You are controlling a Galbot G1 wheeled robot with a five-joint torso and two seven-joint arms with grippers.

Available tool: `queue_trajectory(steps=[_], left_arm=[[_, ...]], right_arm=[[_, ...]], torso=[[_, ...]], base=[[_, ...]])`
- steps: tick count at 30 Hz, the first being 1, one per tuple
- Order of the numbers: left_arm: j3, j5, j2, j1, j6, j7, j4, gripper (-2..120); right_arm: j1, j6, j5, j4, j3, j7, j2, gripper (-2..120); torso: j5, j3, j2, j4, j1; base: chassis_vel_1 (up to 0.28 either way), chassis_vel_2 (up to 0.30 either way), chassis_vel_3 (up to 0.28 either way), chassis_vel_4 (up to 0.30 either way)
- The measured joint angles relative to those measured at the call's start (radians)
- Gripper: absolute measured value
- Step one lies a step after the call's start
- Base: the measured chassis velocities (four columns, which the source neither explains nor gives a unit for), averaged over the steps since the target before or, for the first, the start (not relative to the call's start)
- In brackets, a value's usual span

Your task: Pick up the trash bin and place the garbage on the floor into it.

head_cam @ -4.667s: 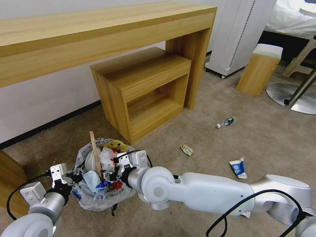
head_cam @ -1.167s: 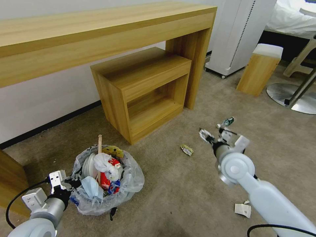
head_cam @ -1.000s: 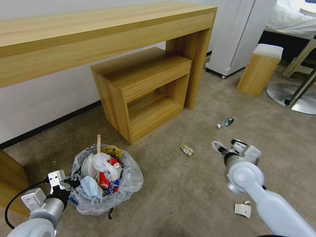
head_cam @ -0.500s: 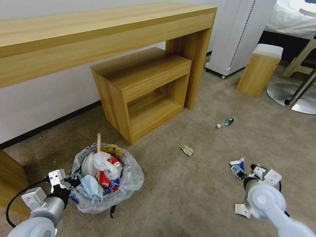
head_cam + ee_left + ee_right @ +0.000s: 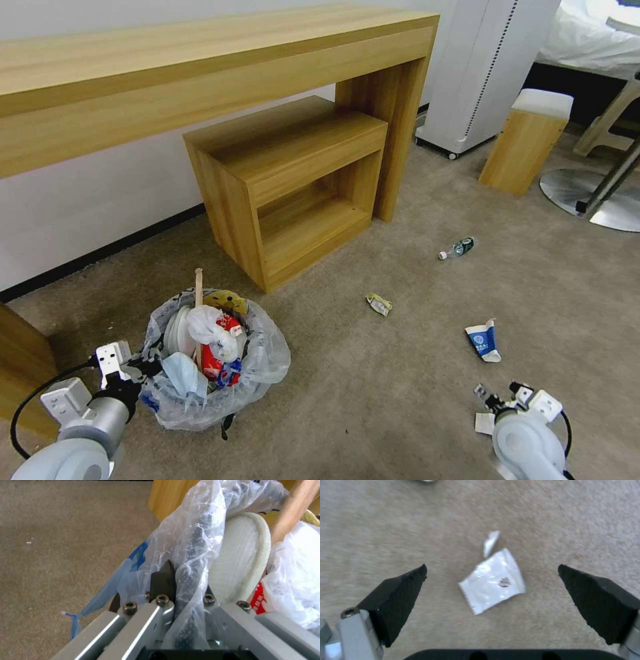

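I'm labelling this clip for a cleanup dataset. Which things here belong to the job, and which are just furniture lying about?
Job:
- trash bin, rim clamped by the left gripper
- white packet below the open right gripper
- blue-white carton
- small wrapper
- clear bottle
- floor

Not job:
- wooden desk
- shelf unit
- wooden stool
- white appliance

Bare carpet surrounds the white wrapper (image 5: 493, 580) between the right tool's (image 5: 491, 590) spread pads; approach unobstructed.
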Motion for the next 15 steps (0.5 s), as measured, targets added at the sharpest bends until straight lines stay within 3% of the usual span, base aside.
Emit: queue_trajectory(steps=[8, 15], left_arm=[[-0.005, -0.006, 0.0, 0.011, -0.001, 0.0, -0.002, 1], [-0.012, -0.012, 0.001, 0.014, -0.002, -0.001, -0.013, 1]], right_arm=[[0.061, 0.021, -0.041, -0.143, -0.052, -0.103, 0.015, 100], [0.104, 0.033, -0.062, -0.212, -0.091, -0.13, 0.031, 100]], torso=[[0.0001, 0.0, 0.0, 0.0002, 0.0], [0.0, 0.0, 0.0, 0.0002, 0.0]], base=[[0.0, 0.0, 0.0, 0.0], [0.0, 0.0, 0.0, 0.0]])
